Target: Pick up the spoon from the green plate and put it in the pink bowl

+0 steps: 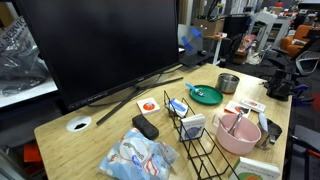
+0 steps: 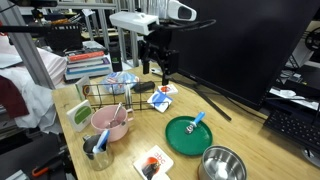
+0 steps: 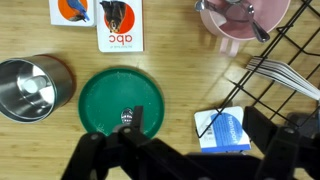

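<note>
My hand (image 2: 163, 72) hangs in the air above the desk (image 2: 250, 138), fingers apart and holding nothing; in the wrist view it sits at the near rim of the green plate (image 3: 100, 95); the spoon (image 2: 194, 122) lies on that plate's edge — blue-white, angled; the metal cup (image 3: 30, 87) stands just beside the plate; the pink bowl (image 2: 108, 127) is well apart from the plate, next to the wire rack (image 2: 112, 95), silver utensils in it.

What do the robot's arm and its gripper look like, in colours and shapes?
In an exterior view the arm is white with rounded segments, and the gripper below is black and blocky. The wrist view shows black angular fingers. No markings can be read.
</note>
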You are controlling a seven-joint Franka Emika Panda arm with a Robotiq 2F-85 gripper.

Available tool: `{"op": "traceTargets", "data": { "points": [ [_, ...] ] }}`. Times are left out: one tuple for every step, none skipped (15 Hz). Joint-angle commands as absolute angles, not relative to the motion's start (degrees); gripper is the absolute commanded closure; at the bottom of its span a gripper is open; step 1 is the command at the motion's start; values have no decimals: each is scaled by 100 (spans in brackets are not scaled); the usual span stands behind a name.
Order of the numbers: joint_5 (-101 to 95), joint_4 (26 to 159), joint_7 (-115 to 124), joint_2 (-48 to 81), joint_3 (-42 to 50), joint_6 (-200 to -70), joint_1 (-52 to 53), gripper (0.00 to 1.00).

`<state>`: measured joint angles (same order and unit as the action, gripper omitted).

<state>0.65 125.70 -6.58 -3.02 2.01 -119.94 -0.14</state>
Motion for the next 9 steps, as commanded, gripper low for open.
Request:
{"op": "traceTargets", "data": {
  "points": [
    [174,12446,-983,130,205,-12418,-66,0],
    [121,12430,-1011,293,204,-12688,-77,0],
    [60,12394,-1025,459,201,-12884,-85,0],
    [44,12338,-1057,642,198,-13058,-97,0],
    [34,12284,-1068,808,191,-13236,-107,0],
    [49,12197,-1090,997,181,-13356,-119,0],
    [65,12095,-1116,1153,169,-13393,-132,0],
    [108,11973,-1138,1328,150,-13380,-144,0],
    [58,11861,-1093,1484,150,-13387,-140,0]
  ]
}}
